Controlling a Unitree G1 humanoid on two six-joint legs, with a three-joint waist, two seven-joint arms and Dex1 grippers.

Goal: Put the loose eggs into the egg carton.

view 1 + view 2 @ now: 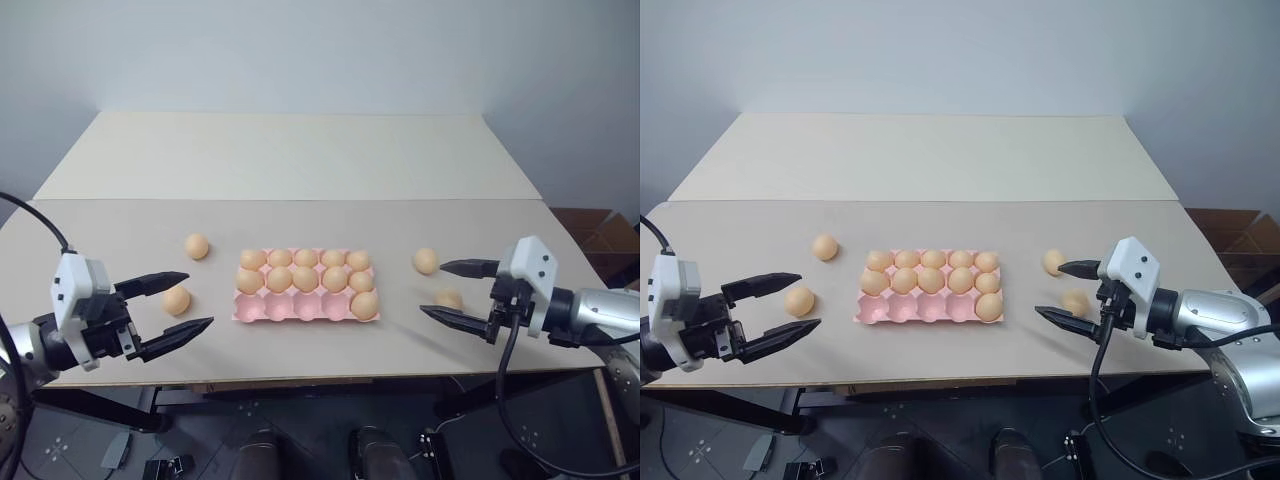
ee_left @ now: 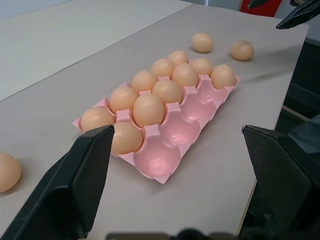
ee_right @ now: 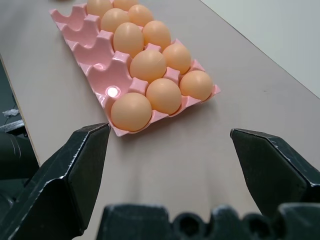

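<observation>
Both hands level, fingers spread — left hand, right hand.

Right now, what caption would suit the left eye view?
Open grippers flank a pink egg carton holding eleven eggs, four loose eggs waiting.

A pale beige table, seamed across its middle, is standing against a plain grey-white wall; dark floor is showing beneath.
</observation>
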